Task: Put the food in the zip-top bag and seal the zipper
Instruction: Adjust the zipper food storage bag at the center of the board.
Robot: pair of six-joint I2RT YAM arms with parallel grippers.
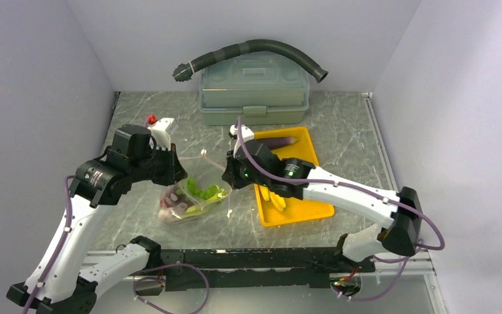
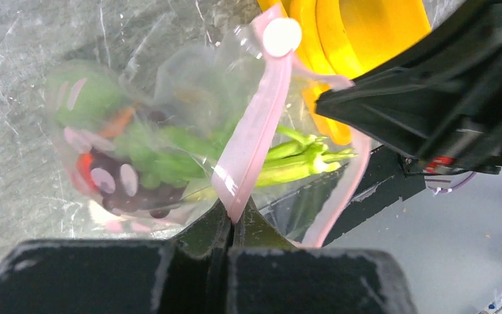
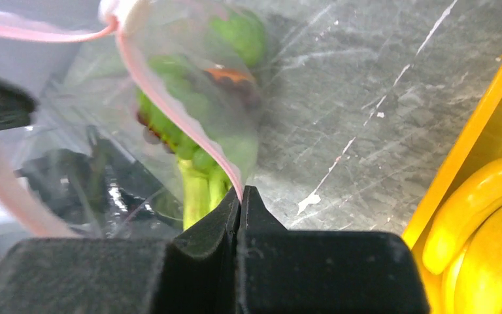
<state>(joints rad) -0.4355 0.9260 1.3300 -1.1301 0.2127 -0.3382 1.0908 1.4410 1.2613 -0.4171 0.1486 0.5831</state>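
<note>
Left claw (image 2: 233,221) and right claw (image 3: 240,197) each pinched the zipper (image 2: 255,131); loading judged unfinished, as bananas (image 3: 477,212) at 3 o'clock of the zip-top bag (image 1: 183,204) needed one claw freed.

Left pincer (image 2: 233,221) and right pincer (image 3: 240,199) pinched closed.

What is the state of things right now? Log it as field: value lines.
left gripper: shut on zipper
right gripper: shut on zipper, other side of the mouth
bag: between the grippers, mouth not sealed
food in bag: green, dark and red pieces
tray: bananas and eggplant not yet bagged
box: behind tray, lid shut
</note>
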